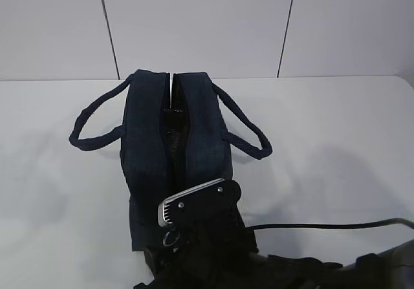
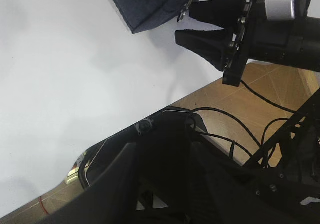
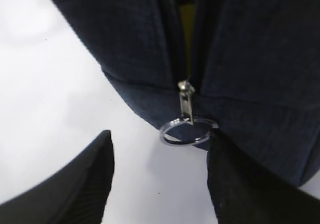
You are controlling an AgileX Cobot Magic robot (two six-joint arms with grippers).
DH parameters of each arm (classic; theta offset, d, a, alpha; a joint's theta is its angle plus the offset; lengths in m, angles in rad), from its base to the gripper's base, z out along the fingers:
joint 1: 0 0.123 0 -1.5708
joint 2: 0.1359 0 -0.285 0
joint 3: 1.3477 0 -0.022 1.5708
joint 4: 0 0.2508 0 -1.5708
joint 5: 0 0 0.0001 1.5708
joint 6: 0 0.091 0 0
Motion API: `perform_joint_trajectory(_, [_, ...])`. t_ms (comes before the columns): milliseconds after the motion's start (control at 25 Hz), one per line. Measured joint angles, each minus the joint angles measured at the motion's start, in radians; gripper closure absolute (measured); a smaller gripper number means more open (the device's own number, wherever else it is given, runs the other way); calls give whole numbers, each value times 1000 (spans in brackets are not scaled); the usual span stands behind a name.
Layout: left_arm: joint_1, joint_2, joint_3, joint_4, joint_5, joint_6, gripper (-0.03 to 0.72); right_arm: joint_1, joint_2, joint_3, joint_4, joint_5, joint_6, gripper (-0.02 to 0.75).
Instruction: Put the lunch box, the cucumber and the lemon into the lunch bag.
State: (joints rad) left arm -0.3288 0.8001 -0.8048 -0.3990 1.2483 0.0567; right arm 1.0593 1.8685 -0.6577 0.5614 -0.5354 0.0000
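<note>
The navy lunch bag (image 1: 149,147) stands in the middle of the table with its top zipper open along a narrow slit (image 1: 173,124). My right gripper (image 3: 160,139) is open at the bag's near end. The metal ring pull (image 3: 189,131) hangs between its fingers, against the right fingertip (image 3: 220,154). The left wrist view shows the same open gripper (image 2: 184,21) beside the bag's corner (image 2: 150,3). A strip of yellow (image 3: 187,26) shows inside the slit; I cannot tell what it is. The lunch box, cucumber and lemon are otherwise out of view. My left gripper (image 2: 162,184) is dark against dark parts at the table's front edge.
The bag's two loop handles (image 1: 90,127) (image 1: 249,134) lie out to either side on the white table (image 1: 336,140). A black cable (image 1: 323,225) runs to the right arm. The table's front edge (image 2: 150,115) and brown floor (image 2: 260,88) show in the left wrist view.
</note>
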Motion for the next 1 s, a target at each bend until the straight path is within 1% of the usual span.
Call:
perform_joint_trajectory(400, [0, 0, 0, 0, 0, 0, 450, 0, 36, -47, 2, 0, 0, 310])
perform_joint_trajectory(720, [0, 0, 0, -2, 0, 0, 450, 0, 38, -47, 48, 0, -12, 310])
perform_joint_trajectory(1000, [0, 0, 0, -6, 0, 0, 450, 0, 38, -47, 60, 0, -17, 310])
